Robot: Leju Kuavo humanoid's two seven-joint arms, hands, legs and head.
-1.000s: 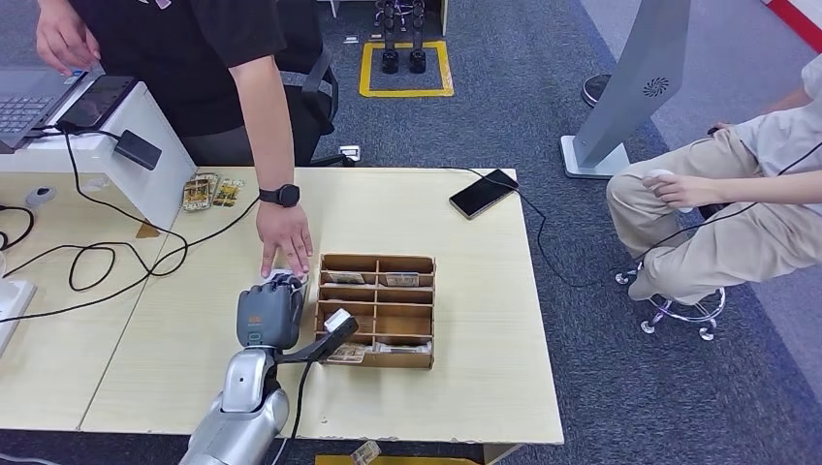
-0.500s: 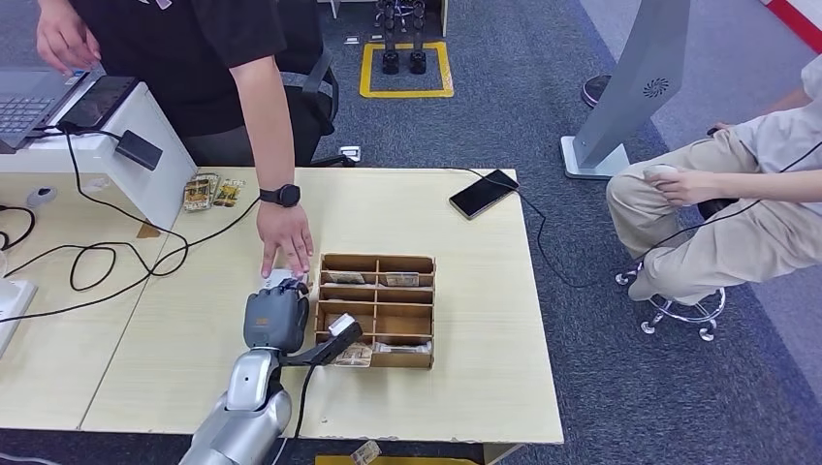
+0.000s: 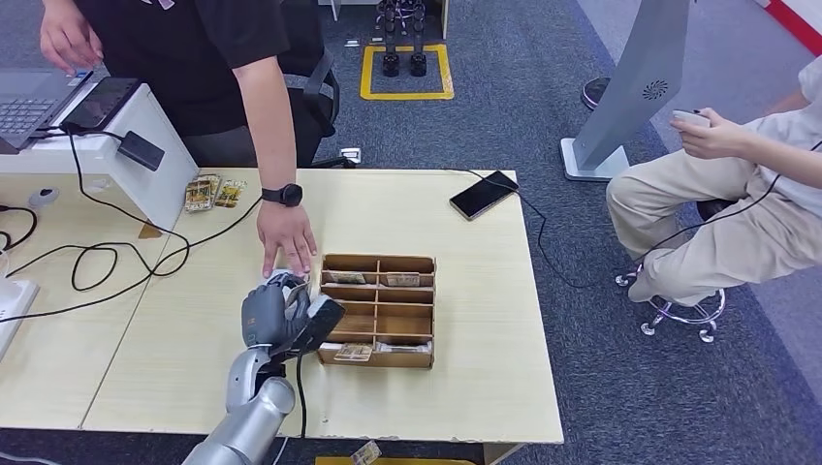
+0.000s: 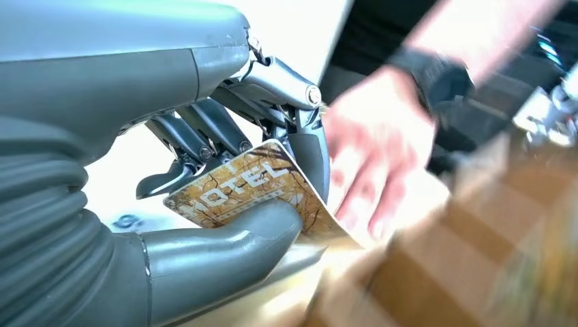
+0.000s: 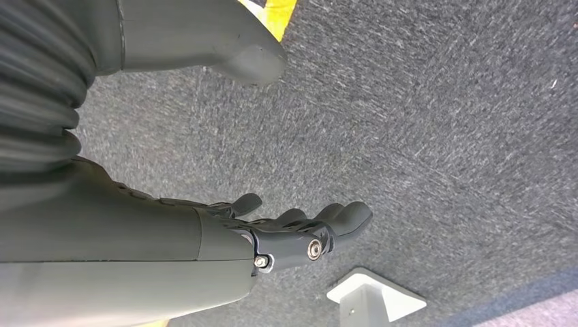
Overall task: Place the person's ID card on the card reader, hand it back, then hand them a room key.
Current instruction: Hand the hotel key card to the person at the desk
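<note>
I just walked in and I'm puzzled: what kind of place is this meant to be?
Probably a mock hotel front desk in a lab: the left hand holds a card printed HOTEL, beside a wooden card organizer and a laptop.

I can read one piece of print: the word "HOTEL", in pale capitals across the brown branch-patterned room key [image 4: 253, 187] pinched in my left hand [image 4: 225, 157]; its first letter is faint. The cards in the wooden organizer [image 3: 378, 310] on the table [image 3: 465, 291] are too small for me to read.
</note>
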